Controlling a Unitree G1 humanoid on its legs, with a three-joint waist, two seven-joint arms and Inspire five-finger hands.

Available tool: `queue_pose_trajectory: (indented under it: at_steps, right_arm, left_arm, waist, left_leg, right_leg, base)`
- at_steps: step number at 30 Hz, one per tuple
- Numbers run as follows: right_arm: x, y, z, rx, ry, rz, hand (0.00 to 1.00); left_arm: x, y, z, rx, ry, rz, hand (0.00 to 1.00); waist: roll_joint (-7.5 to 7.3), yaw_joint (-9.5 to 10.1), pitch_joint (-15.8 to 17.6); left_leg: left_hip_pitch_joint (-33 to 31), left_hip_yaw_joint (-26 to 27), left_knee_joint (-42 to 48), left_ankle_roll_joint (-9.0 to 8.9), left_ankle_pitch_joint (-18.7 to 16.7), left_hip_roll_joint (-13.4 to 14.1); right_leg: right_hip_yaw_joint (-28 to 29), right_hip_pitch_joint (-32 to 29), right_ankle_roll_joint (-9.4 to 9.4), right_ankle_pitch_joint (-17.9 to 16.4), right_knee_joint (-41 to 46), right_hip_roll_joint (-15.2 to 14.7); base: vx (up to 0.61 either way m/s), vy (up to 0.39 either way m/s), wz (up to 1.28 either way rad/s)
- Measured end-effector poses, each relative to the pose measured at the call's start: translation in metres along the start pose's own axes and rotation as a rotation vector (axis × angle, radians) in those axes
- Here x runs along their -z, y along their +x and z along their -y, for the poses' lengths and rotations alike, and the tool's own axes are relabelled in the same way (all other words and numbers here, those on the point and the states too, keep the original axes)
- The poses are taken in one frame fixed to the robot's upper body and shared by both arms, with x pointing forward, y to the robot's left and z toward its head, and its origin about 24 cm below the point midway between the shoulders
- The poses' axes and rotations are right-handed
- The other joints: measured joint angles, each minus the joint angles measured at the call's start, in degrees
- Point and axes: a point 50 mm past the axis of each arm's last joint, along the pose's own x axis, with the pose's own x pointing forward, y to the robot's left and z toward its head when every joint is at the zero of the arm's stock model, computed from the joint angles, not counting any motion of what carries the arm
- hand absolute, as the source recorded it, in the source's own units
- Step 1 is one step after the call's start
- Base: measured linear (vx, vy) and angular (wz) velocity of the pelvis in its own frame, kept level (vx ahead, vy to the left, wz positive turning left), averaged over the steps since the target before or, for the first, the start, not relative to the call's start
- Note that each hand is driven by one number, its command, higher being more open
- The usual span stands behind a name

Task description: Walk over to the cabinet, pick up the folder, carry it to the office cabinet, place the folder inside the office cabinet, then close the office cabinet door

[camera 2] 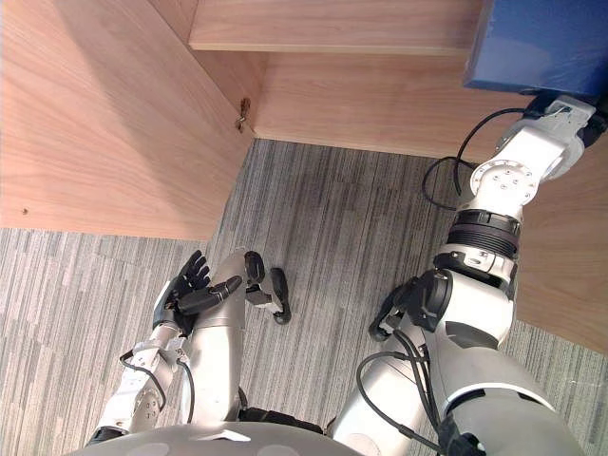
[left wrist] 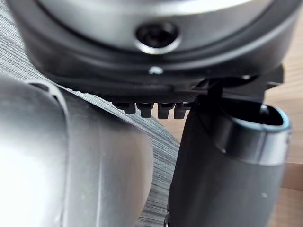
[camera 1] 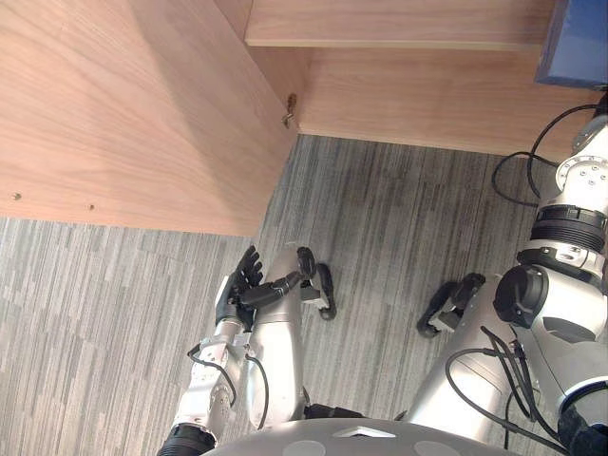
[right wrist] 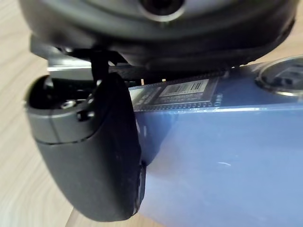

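Already the folder (camera 2: 541,43) is clamped in fingers of the right hand (right wrist: 90,156) by the cabinet (camera 2: 361,95); placing it and shutting the door (camera 1: 123,114) remain. The left hand (camera 1: 239,285) has its fingers apart.

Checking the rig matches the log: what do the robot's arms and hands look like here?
The left arm and right arm are silver-grey; the right has black ribbed rings and a round silver joint cap. The left hand and right hand are dark, each with a thick rounded thumb.
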Motion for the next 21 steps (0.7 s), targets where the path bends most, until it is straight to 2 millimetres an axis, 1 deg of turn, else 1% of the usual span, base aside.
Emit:
queue_pose_trajectory:
  at_steps: [3, 9, 15, 17, 21]
  right_arm:
    - [0.000, 0.000, -0.001, -0.004, -0.003, 0.003, 0.00]
    - [0.002, 0.000, -0.004, -0.019, -0.026, -0.017, 0.00]
    - [0.013, -0.001, -0.022, -0.083, -0.126, -0.073, 0.00]
    - [0.018, 0.000, -0.032, -0.109, -0.167, -0.094, 0.00]
    - [0.024, 0.004, -0.044, -0.138, -0.246, -0.116, 0.00]
  left_arm:
    - [-0.001, 0.000, 0.000, 0.002, -0.004, 0.004, 1.00]
    - [-0.002, 0.000, 0.001, 0.011, -0.009, 0.009, 1.00]
    - [-0.002, 0.000, 0.001, 0.022, -0.018, 0.010, 1.00]
    - [-0.002, -0.001, 0.001, 0.024, -0.018, 0.008, 1.00]
    - [-0.003, 0.000, 0.000, 0.019, -0.020, 0.014, 1.00]
  waist:
    - [0.32, -0.07, -0.2]
    - [0.35, 0.27, -0.3]
    - [0.35, 0.18, -0.3]
    - [0.35, 0.25, -0.3]
    - [0.34, 0.20, -0.2]
  left_leg:
    - [0.8, 0.1, -1.3, 0.08, 0.0, -0.1]
    - [1.1, -0.1, -2.5, 0.17, 0.1, -0.1]
    - [1.1, -0.9, -2.7, 0.15, 0.1, -0.2]
    - [1.0, -0.9, -2.8, 0.20, 0.1, -0.3]
    - [0.4, -0.9, -3.0, 0.52, 0.4, -0.6]
  right_leg:
    - [-0.8, 1.3, 0.28, 0.2, -1.6, 0.0]
    - [-1.8, 2.1, 0.23, 0.4, -2.9, 0.0]
    - [-2.9, 3.1, 0.24, 0.4, -3.6, 0.0]
    - [-2.9, 3.1, 0.35, 0.6, -3.8, 0.0]
    - [-3.0, 2.8, 0.60, 0.7, -4.1, -0.2]
  base:
    - [0.01, 0.024, 0.01]
    - [0.01, 0.041, 0.01]
    - [-0.03, 0.047, 0.03]
    - [-0.04, 0.052, 0.01]
    - [-0.03, 0.050, 0.05]
